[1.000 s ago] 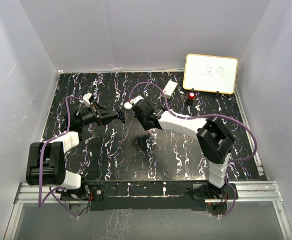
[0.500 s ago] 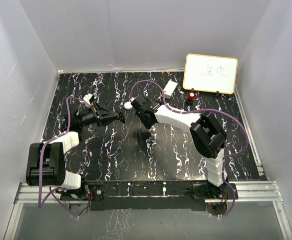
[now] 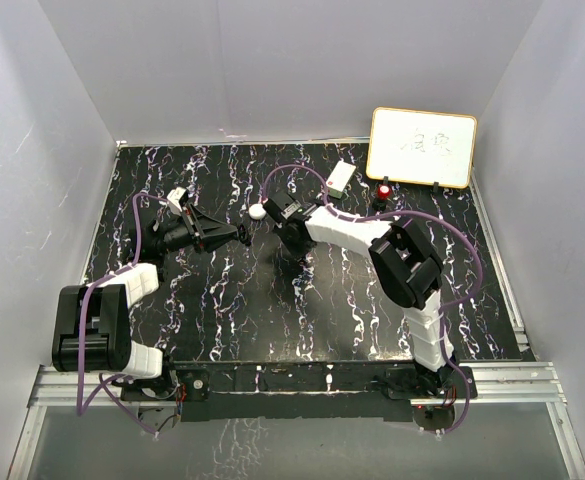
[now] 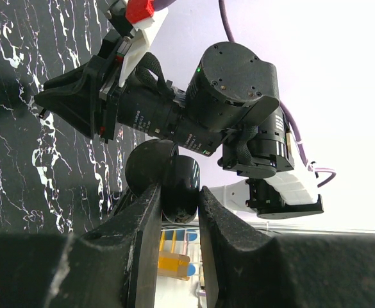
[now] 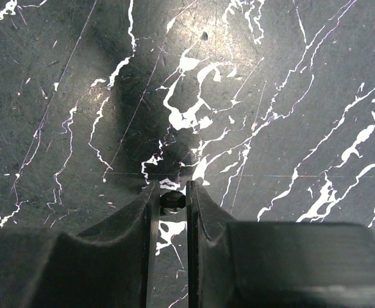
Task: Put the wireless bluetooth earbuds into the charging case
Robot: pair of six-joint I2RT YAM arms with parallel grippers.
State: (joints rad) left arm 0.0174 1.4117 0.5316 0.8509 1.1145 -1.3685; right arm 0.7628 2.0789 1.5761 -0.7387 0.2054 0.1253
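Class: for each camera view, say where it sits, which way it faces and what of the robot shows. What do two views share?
Top external: above and behind the bases, looking down on the table; left arm and right arm show.
Left wrist: looks sideways past the left claw, shut on a black round case, towards the right arm.
Right wrist: looks straight down at the table; right claw, shut on a black earbud, shows.
Shared: top and left wrist views both show the right arm.
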